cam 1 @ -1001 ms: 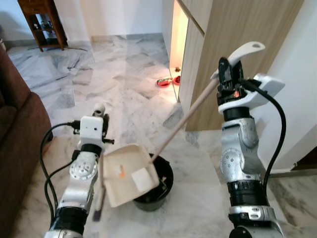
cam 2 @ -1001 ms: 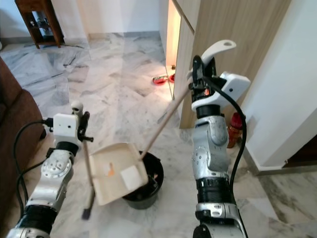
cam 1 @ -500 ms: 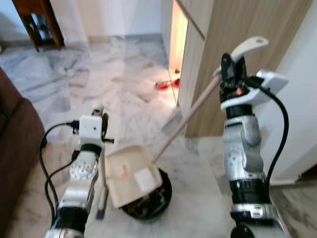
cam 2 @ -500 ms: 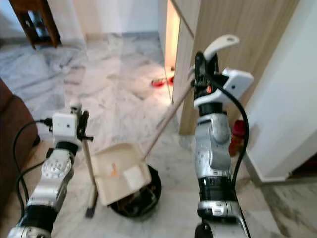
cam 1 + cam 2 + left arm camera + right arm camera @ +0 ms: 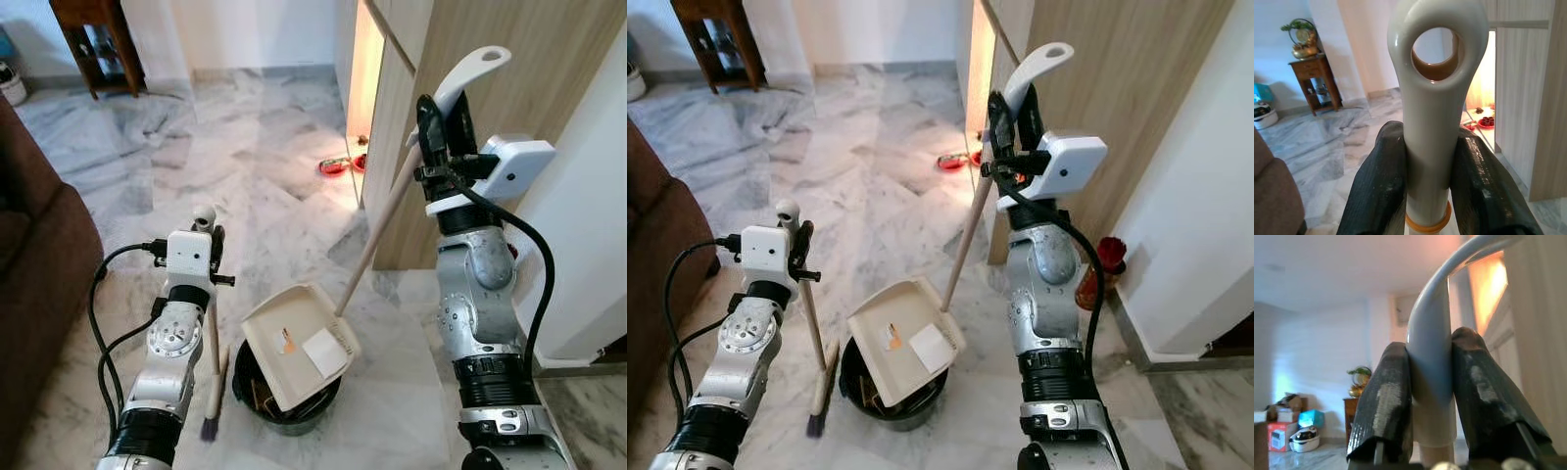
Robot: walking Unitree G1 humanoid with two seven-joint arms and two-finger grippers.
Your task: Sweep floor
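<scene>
Floor (image 5: 245,166): your marble floor runs from the sofa (image 5: 39,274) on your left to the wooden cabinet (image 5: 490,88) on your right; a small dark table (image 5: 98,39) stands far back and red bowls (image 5: 338,166) lie by the lit gap in the cabinet.

Bin (image 5: 284,397): a black bin sits on the floor between your two arms, just ahead of you, with some rubbish already inside.

Dustpan (image 5: 299,343): its cream tray is tipped over the bin's mouth, open edge down towards you and into the bin. A white scrap (image 5: 323,351) and an orange bit (image 5: 287,340) cling to the tray, so I judge the emptying is not finished.

Dustpan handle (image 5: 387,225): the long axis rises from the tray up and to your right, steeply, ending in the white grip at your right gripper.

Right gripper (image 5: 443,122): held high beside the cabinet, both fingers clamped on the white grip; the right wrist view shows the fingers (image 5: 1386,406) pressed on either side of it.

Broom (image 5: 211,372): it stands nearly upright just left of the bin, bristles on the floor.

Left gripper (image 5: 208,235): closed on the broom's white top, as the left wrist view shows (image 5: 1432,127).

Key relation: the tray lies down and to the left of your right gripper, so raising that grip further should steepen the tray and let the scraps slide into the bin; your right arm alone governs this.
</scene>
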